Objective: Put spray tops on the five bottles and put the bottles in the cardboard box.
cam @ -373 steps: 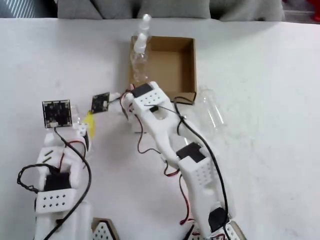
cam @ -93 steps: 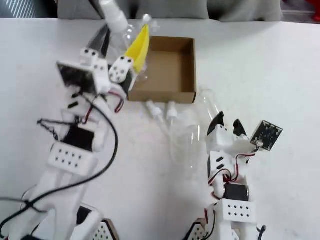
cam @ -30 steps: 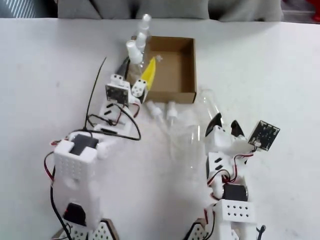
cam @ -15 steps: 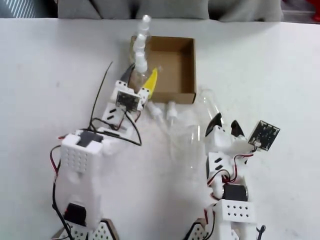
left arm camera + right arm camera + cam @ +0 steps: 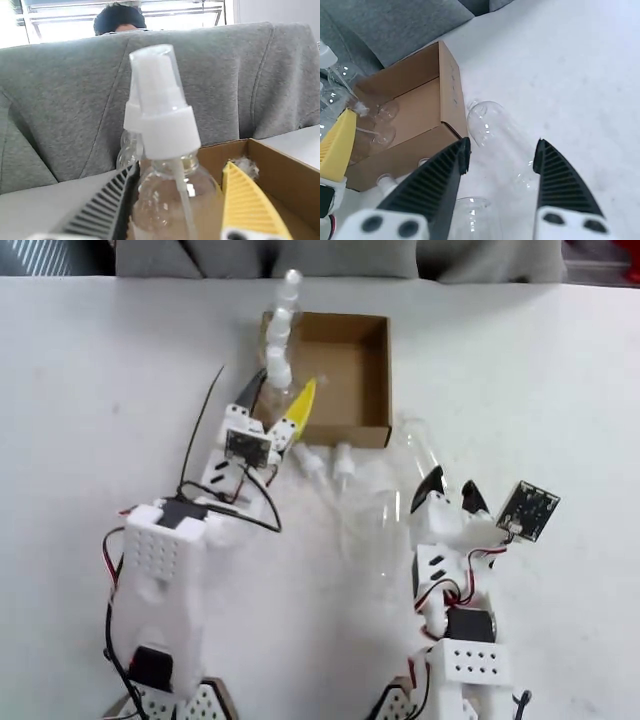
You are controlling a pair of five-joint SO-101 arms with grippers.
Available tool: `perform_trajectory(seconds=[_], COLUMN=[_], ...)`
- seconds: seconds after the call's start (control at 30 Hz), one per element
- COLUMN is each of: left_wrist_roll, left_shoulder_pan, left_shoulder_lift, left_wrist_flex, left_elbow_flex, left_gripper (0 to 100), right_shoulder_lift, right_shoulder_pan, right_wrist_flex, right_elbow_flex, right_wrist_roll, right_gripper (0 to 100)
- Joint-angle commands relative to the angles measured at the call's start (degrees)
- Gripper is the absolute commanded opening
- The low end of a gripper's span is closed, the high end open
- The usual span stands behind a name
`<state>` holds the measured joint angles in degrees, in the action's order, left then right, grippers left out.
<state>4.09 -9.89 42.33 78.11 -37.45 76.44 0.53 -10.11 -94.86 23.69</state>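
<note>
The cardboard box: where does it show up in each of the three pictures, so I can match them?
High view: cardboard box sits upper middle on the white table.
Left wrist view: it lies just beyond the yellow finger, beside the held spray bottle.
Right wrist view: it lies past the black fingers, beside a lying clear bottle.
Shared landmark: the yellow finger at the box's edge.

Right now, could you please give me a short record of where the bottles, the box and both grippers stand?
left gripper: shut on a capped bottle, upright at the left near corner of the cardboard box
right gripper: open, above the table, holding nothing
standing bottles: two, capped, at the box's left wall
uncapped bottle: lying right of the box
spray tops: two on the table before the box, beside clear bottles lying there
</note>
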Motion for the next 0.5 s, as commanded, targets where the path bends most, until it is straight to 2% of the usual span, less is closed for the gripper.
perform_trajectory(seconds=[0.0, 0.17, 0.27, 0.37, 0.47], left_wrist_roll=[-0.79, -0.44, -0.79, -0.79, -2.29], left_shoulder_pan=[0.40, 0.31, 0.31, 0.31, 0.57], left_shoulder_lift=[-0.31, -1.10, -3.91, -6.29, -8.04], left_wrist_flex=[0.62, 0.62, 0.18, -3.78, -5.36], left_elbow_flex=[0.62, -1.05, -3.60, -5.45, -5.71], left_gripper=[25, 26, 32, 38, 40], right_shoulder_lift=[0.84, 0.84, 0.84, 0.84, 0.84], right_shoulder_pan=[-0.92, -1.89, -1.89, -1.89, -1.89], right_wrist_flex=[1.27, 1.27, 1.27, 1.27, 1.27], right_elbow_flex=[0.53, 0.09, 0.09, 0.09, 0.09], right_wrist_roll=[-1.93, -2.46, -2.46, -2.46, -2.46], right_gripper=[18.7, 18.7, 18.7, 18.7, 18.7])
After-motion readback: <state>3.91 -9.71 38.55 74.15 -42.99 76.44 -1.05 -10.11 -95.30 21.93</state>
